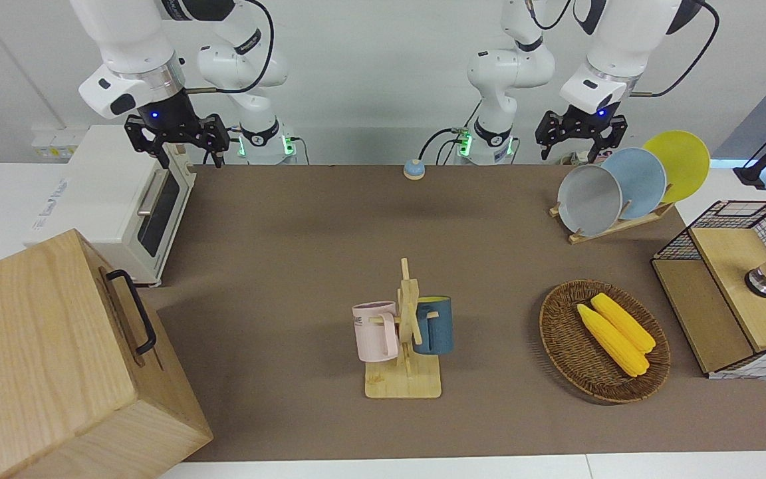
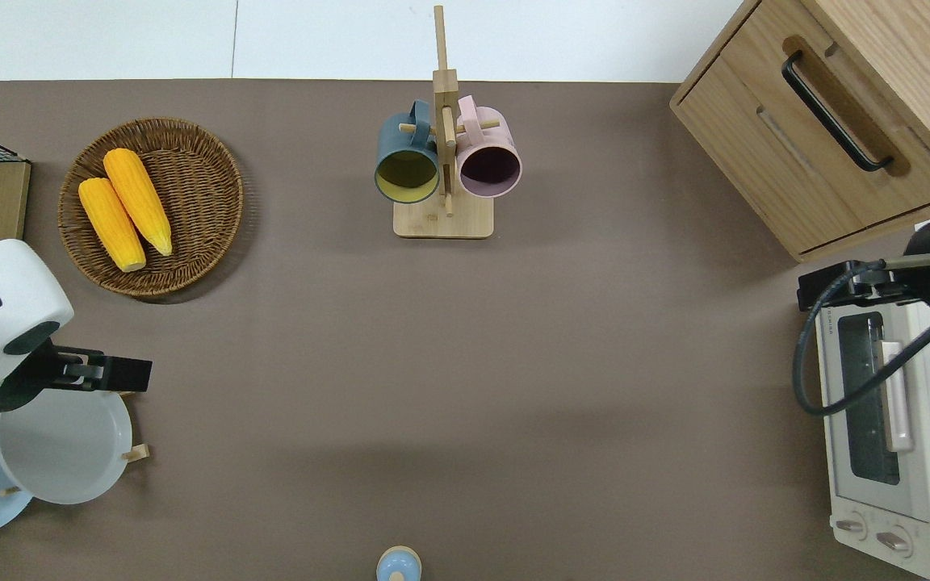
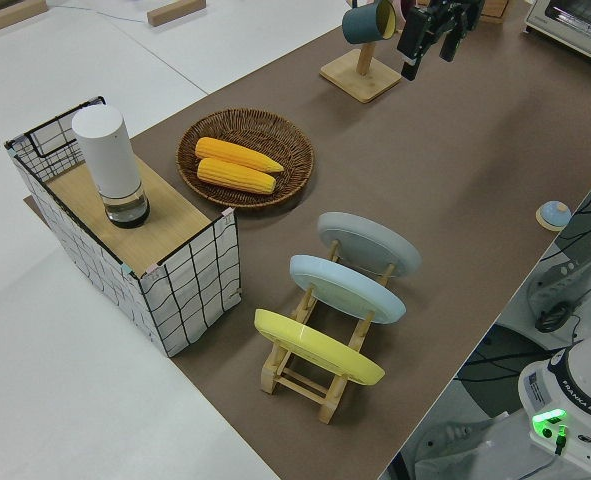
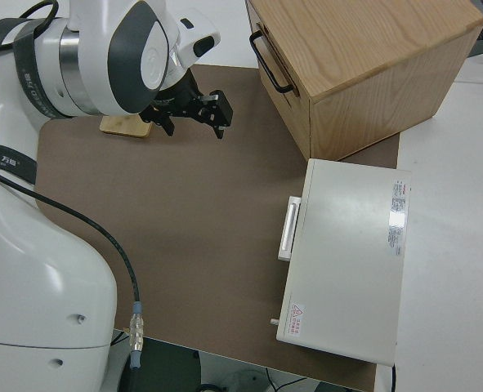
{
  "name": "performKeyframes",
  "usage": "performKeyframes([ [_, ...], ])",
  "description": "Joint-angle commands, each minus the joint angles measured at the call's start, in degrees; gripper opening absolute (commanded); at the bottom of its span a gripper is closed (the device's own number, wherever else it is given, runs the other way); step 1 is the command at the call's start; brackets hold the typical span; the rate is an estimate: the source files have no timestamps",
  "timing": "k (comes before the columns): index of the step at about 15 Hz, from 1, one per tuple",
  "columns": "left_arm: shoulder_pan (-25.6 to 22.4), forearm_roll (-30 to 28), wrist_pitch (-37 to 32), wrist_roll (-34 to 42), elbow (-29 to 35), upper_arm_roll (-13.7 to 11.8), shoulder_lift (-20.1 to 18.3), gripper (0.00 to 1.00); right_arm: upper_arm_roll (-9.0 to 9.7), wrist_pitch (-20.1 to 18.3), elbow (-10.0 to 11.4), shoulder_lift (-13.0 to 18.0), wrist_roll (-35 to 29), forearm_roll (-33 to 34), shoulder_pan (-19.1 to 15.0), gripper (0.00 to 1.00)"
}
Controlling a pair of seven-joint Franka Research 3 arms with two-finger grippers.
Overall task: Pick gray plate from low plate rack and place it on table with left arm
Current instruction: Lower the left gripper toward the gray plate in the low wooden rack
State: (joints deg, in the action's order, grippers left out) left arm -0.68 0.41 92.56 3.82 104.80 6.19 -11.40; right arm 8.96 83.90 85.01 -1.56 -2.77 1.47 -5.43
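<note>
The table [image 1: 303,266] stretches out under me, brown mat with white edges. On it, at my right arm's end, sit a wooden cabinet [image 1: 50,359] and, nearer to me, a white toaster oven [image 1: 117,199]. At my left arm's end stands a wire-and-wood crate [image 1: 735,293], and beside it a wicker basket [image 1: 602,342] holding two corn cobs [image 1: 619,332]. Toward the middle is the mug stand [image 1: 406,332] with a pink mug [image 1: 376,331] and a dark blue mug [image 1: 435,324] hanging on it.

The low plate rack [image 3: 320,370] lies at my left arm's end, nearer to me than the basket. Three plates lean in it: the yellow plate [image 3: 315,345], the light-blue plate [image 3: 347,288], and the gray plate [image 3: 368,243], which stands in the slot farthest from me.

My left gripper [image 1: 579,136] hangs over the gray plate's upper rim, fingers spread apart and holding nothing. My right gripper [image 1: 180,136] is parked, fingers apart and likewise empty.

A small blue knob [image 1: 413,169] sits at the table edge nearest me.
</note>
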Motion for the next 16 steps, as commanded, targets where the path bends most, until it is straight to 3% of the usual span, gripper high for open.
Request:
performKeyframes([
  [1,0.6,1.2,0.1,0.3,-0.3,-0.4,0.4,1.00,-0.34,-0.1,-0.4,0.0,-0.2,-0.2,0.4,0.983],
  [16,-1.3,0.7,-1.0,0.8,0.4,-1.0,0.2,1.00,-0.34,-0.1,-0.4,0.0,-0.2,-0.2,0.4,0.983],
])
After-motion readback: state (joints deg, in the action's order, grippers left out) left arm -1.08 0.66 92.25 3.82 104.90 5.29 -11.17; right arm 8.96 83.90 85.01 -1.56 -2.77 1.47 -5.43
